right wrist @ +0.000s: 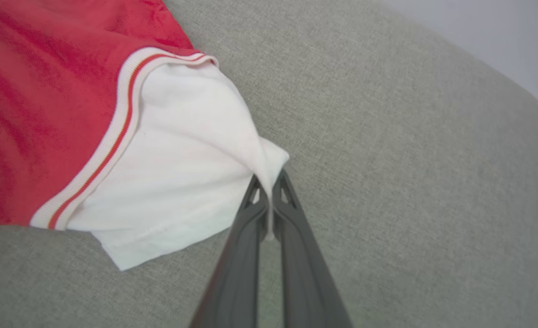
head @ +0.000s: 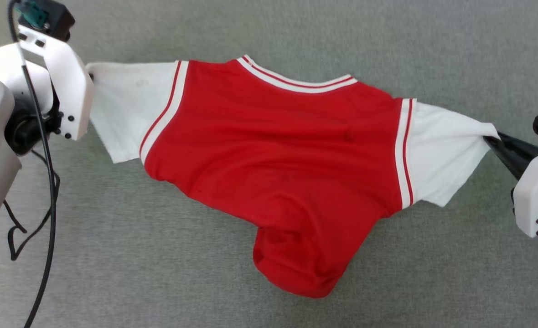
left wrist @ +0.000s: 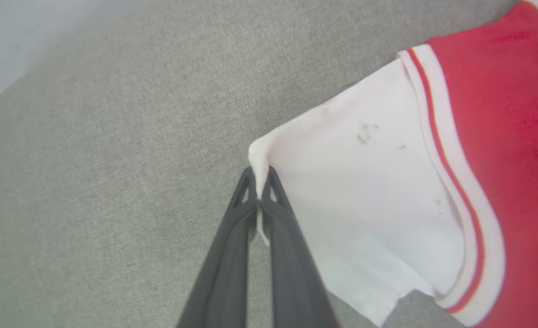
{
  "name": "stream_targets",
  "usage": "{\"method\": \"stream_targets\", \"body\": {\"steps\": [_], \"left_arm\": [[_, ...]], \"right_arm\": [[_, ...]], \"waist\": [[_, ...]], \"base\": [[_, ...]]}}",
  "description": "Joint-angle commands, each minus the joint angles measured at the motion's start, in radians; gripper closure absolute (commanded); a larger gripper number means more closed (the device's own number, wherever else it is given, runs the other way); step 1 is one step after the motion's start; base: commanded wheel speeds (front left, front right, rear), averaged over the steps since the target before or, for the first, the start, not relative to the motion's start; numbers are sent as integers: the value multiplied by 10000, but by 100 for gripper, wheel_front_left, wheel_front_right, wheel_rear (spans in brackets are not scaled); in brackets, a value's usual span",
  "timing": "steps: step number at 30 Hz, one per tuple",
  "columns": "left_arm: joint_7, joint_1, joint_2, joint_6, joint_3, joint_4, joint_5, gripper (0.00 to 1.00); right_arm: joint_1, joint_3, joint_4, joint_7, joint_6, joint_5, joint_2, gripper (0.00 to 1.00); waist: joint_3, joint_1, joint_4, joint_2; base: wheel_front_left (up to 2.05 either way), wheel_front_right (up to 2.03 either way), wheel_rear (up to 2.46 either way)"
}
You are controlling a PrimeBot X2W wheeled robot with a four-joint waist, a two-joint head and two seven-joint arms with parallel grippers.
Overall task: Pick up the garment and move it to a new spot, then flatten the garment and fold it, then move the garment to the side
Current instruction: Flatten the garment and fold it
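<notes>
The garment, a red jersey T-shirt with white sleeves and striped trim, is stretched sideways across the grey cloth surface, plain side up, its hem bunched toward the front. My left gripper is shut on the edge of one white sleeve; in the head view its fingertips hide behind the white wrist housing beside that sleeve. Pinching the tip of the other white sleeve is my right gripper, seen at the right edge of the head view.
Grey fabric-covered tabletop lies all round the shirt. A black cable hangs from my left arm at the left edge. A pale wall or floor shows beyond the surface's rim.
</notes>
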Motion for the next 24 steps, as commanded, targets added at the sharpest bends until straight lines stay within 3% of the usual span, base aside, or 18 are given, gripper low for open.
{"method": "stream_targets", "body": {"steps": [1, 14, 24], "left_arm": [[-445, -178, 62, 0, -113, -28, 143, 100], [-3007, -926, 299, 0, -672, -1021, 492, 100], [-3804, -1868, 218, 274, -232, -1866, 722, 100]], "right_arm": [[-189, 10, 39, -185, -12, -8, -31, 100], [-1115, -396, 238, -1121, -12, -201, -268, 100], [-2784, -689, 181, -1090, -12, -290, -249, 100]], "waist": [[-519, -1, 261, 0], [-2131, -1, 1002, 0], [-2324, -1, 1184, 0]], "base": [[0, 0, 0], [0, 0, 0], [0, 0, 0]]}}
